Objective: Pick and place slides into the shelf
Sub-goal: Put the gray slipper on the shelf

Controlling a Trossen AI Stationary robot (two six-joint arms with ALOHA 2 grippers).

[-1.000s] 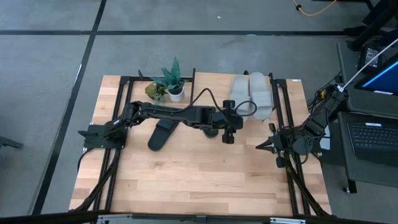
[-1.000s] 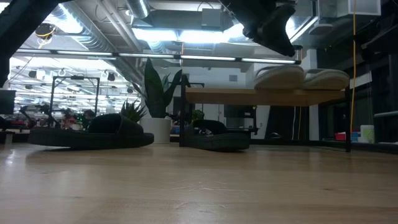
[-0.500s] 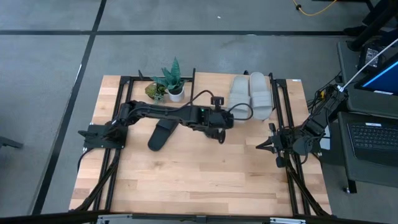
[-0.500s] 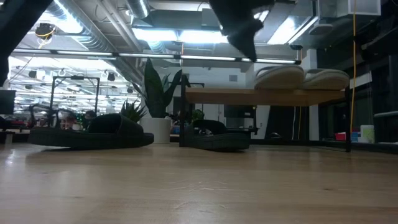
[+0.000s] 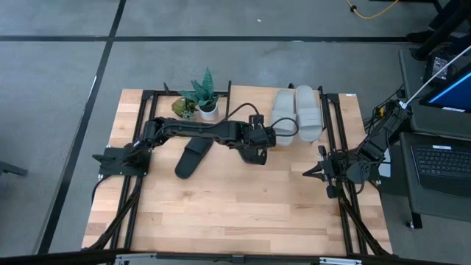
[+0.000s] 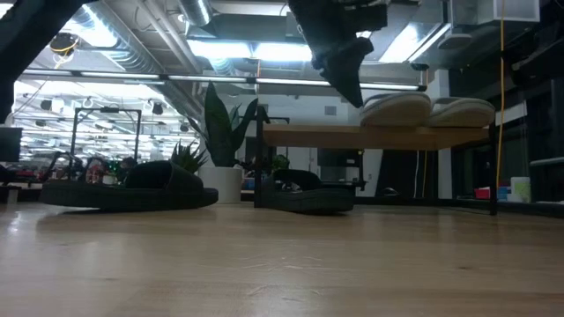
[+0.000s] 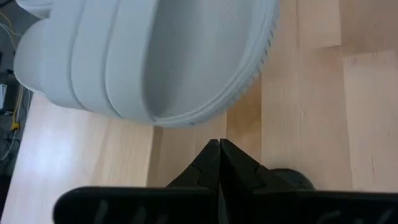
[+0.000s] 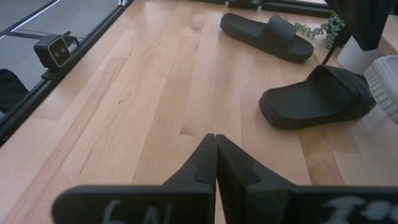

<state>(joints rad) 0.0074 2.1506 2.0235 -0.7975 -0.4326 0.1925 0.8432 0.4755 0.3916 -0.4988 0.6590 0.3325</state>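
Two light grey slides side by side on the shelf's wood top; two black slides outstanding, one on the tabletop, the other under the shelf, near the potted plant. Left gripper beside the grey pair, fingers closed, empty; right gripper parked at the table's right edge, fingers closed, empty. Roughly half done, by judgement.
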